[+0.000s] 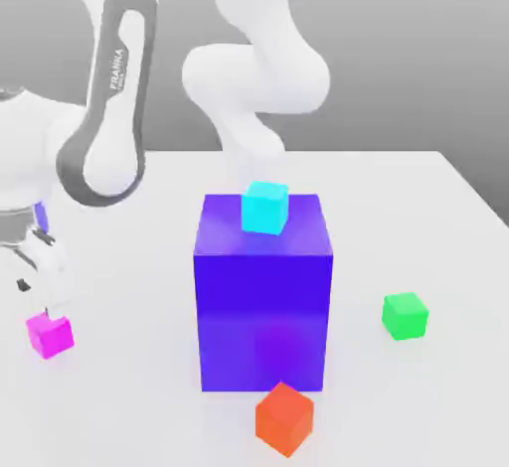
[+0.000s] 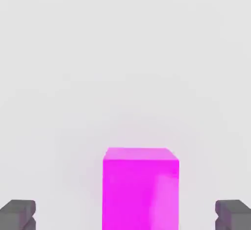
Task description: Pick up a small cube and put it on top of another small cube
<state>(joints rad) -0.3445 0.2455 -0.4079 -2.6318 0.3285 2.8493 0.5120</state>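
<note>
The reach for the pick is in hand: the hand (image 2: 125, 217) hangs spread wide over the pink cube (image 1: 50, 335) at the worktop's (image 1: 437, 236) edge, and must next sink and close before carrying it to the green cube (image 1: 405, 315).

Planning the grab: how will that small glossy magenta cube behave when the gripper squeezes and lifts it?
The small glossy magenta cube probably stays rigid, given its crisp edges. Its flat faces should suit the open gripper, though the sheen hints at slipping. Sitting flat on the white table, it seems unlikely to roll.
</note>
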